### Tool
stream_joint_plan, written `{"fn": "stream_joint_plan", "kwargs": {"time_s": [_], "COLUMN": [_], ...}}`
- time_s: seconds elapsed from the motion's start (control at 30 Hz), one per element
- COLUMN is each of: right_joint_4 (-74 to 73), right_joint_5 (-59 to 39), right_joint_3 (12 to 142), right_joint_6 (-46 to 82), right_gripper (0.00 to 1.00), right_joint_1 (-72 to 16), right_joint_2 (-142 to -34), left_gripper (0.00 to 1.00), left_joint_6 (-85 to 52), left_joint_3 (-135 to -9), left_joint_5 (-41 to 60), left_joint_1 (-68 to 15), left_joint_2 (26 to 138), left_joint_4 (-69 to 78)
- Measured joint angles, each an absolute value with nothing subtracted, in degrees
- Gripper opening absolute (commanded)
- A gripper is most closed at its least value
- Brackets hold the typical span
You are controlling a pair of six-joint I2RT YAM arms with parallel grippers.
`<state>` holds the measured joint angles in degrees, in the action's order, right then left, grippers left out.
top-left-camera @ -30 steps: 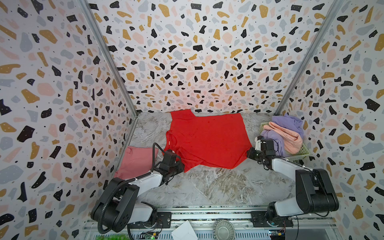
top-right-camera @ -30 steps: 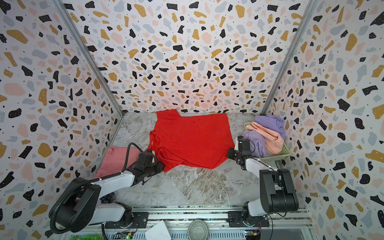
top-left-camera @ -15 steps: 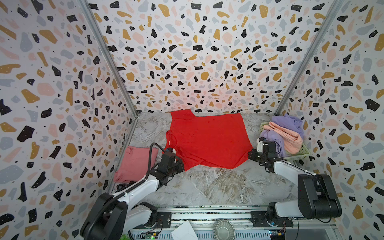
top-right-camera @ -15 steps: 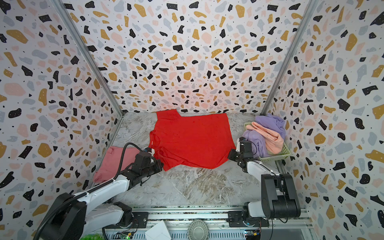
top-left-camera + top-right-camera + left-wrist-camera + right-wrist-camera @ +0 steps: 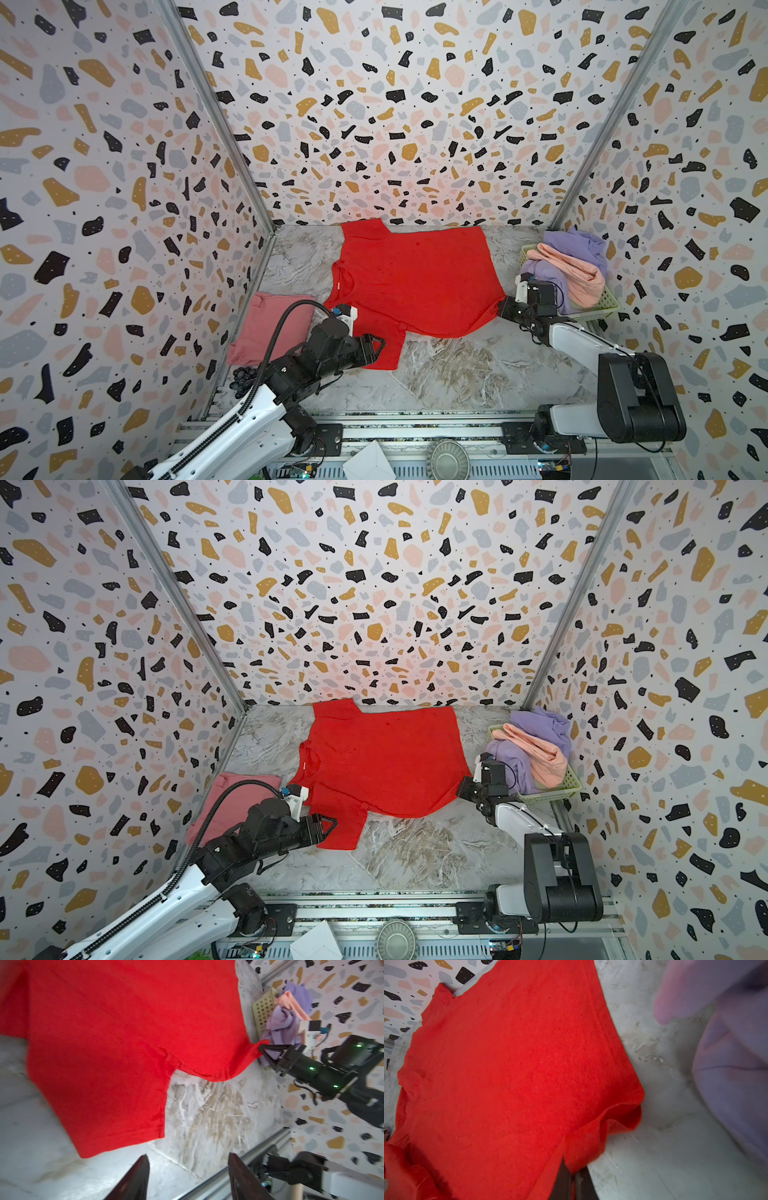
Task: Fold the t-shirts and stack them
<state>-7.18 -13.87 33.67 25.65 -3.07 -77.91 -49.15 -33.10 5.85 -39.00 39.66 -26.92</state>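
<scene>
We see the red t-shirt (image 5: 415,282) spread flat on the desk (image 5: 457,374). Our left claw (image 5: 188,1155) hangs apart by the near sleeve, gripping nothing. The right claw (image 5: 259,1049) is clamped on the shirt's hem corner (slightly lifted), close to the basket (image 5: 602,305).

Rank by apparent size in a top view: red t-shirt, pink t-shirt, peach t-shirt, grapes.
1. red t-shirt, spread flat
2. pink t-shirt, folded, partly hidden
3. peach t-shirt, crumpled, only part showing, so its rank is unsure
4. grapes
</scene>
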Motion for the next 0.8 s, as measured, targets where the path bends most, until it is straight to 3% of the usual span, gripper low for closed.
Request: {"fn": "stream_joint_plan", "kwargs": {"time_s": [0.2, 0.47, 0.67, 0.8], "right_joint_4": [-6.39, -5.98, -5.58, -5.54], "right_joint_5": [-13.67, -13.43, -12.91, -12.71], "right_joint_3": [33.67, 32.88, 32.01, 31.46], "right_joint_6": [25.47, 25.43, 25.43, 25.45], "right_gripper": [0.02, 0.02, 0.02, 0.02], "right_joint_1": [-3.03, -2.98, -2.94, -2.90], "right_joint_2": [-76.69, -76.05, -76.05, -76.05], "left_gripper": [0.62, 0.69, 0.68, 0.56], "left_joint_6": [-47.42, -45.17, -42.33, -40.66], "left_joint_3": [-29.69, -22.81, -21.34, -21.23], "left_joint_5": [-2.59, -13.19, -12.88, -10.46], "left_joint_1": [-39.00, -37.95, -32.51, -31.48], "left_joint_2": [44.64, 54.22, 60.55, 65.78], "left_joint_4": [-26.59, -23.40, -13.26, -7.46]}}
